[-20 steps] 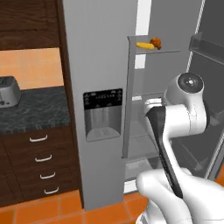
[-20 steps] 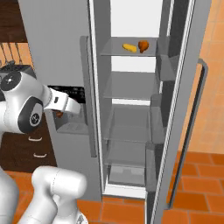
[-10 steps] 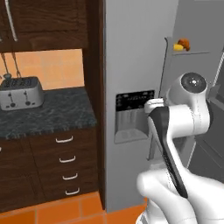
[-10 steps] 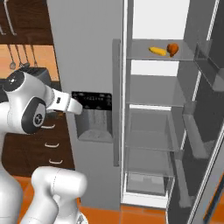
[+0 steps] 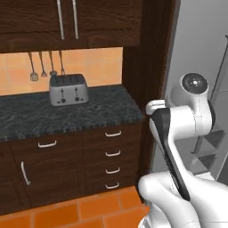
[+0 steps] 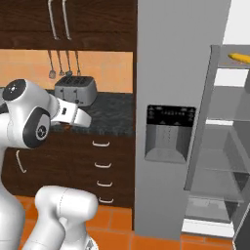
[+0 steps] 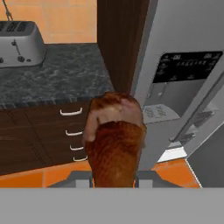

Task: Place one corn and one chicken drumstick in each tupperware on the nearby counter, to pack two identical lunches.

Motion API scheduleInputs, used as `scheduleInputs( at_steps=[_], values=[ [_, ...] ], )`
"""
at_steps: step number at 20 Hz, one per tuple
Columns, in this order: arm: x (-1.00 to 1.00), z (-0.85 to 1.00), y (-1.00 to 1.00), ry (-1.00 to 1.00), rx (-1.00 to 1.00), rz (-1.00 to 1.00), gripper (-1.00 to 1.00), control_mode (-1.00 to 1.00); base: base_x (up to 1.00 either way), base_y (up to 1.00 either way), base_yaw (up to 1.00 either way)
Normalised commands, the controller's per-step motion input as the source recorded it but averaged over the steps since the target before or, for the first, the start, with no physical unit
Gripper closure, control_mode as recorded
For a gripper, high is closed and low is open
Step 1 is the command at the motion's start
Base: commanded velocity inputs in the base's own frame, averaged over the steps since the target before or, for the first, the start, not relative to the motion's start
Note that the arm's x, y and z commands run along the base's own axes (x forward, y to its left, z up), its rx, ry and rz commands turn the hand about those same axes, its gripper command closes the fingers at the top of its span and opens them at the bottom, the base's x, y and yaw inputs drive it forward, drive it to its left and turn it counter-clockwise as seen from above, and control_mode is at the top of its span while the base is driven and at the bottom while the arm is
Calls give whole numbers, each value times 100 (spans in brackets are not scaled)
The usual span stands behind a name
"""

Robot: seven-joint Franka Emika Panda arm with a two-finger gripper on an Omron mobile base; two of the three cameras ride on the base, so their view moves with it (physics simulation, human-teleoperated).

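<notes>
No lettering, brand, number or sign can be read anywhere in this kitchen. The dark control panel (image 7: 189, 67) on the grey refrigerator door (image 6: 180, 58), up and to the right of the hand, carries only faint pale marks too small and blurred to make out. The steel toaster (image 7: 18, 43), on the counter far up and to the left of the hand, shows plain slots and levers with no legible label.

Two base views behind the arm, facing counter (image 5: 67, 116) and toaster (image 5: 68, 89), shared from both sides, hand view close over the drumstick (image 7: 114, 140), toaster far left
</notes>
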Motion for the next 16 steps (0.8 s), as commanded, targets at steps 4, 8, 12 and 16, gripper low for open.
scheduleInputs(
  at_steps=[4,8,12,16],
  values=[
    [0,0,0,0,0,0,100,100,-17,100,0],
    [0,0,0,0,0,0,100,100,-6,100,1],
    [0,0,0,0,0,0,100,100,0,100,1],
    [0,0,0,0,0,0,100,100,8,100,1]
  ],
)
